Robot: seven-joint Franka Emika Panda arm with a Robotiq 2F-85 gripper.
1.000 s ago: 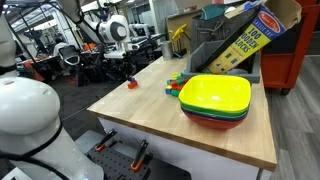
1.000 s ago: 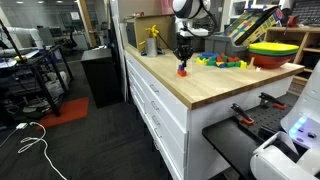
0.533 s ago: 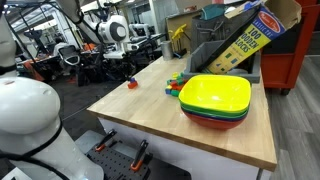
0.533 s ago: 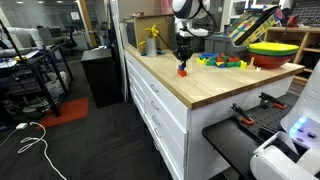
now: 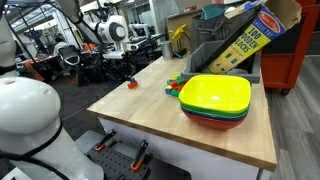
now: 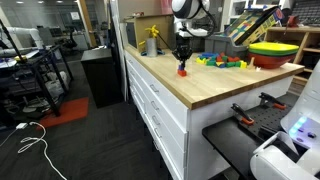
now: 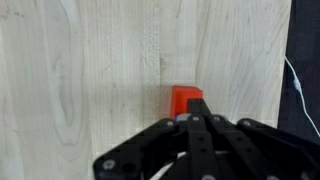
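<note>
Red block [image 7: 182, 99], small and squarish, sits on pale grained wood tabletop [image 7: 80, 80]; gripper [image 7: 195, 120] closed above it.

White arm [image 5: 112, 29], black fingers [image 7: 196, 128]

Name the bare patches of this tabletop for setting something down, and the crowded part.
Bare wood spans the table between the red block and the stacked bowls, down to the near edge. Crowded: coloured blocks beside the bowls.
</note>
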